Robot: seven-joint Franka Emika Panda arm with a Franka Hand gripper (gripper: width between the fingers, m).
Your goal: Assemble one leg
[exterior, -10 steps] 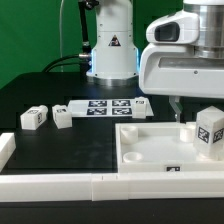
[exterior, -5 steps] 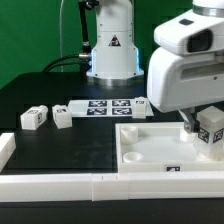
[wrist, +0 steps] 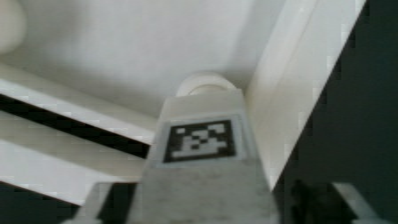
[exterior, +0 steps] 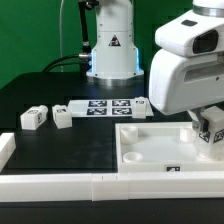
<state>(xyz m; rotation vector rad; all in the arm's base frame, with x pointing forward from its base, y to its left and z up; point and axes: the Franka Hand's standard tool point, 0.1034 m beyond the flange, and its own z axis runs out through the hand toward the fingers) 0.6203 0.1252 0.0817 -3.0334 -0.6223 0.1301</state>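
A leg (exterior: 213, 138), a small white peg with a black-and-white tag, stands on the far right part of the large white tabletop (exterior: 150, 150). My gripper (exterior: 207, 128) has come down over it. In the wrist view the leg (wrist: 205, 150) runs between my fingers (wrist: 107, 203), with a dark gap on each side. The gripper (wrist: 222, 208) is open and straddles the leg without touching it. The tabletop shows behind the leg in the wrist view (wrist: 107, 60).
Two more legs (exterior: 35, 117) (exterior: 62, 117) lie on the black table at the exterior view's left. The marker board (exterior: 105, 107) lies in the middle, with a tagged white piece (exterior: 143, 104) at its right end. A white rail (exterior: 60, 185) runs along the front. The robot base (exterior: 112, 50) stands behind.
My gripper has turned over the leg and begun to close. The leg and the other parts have not moved.
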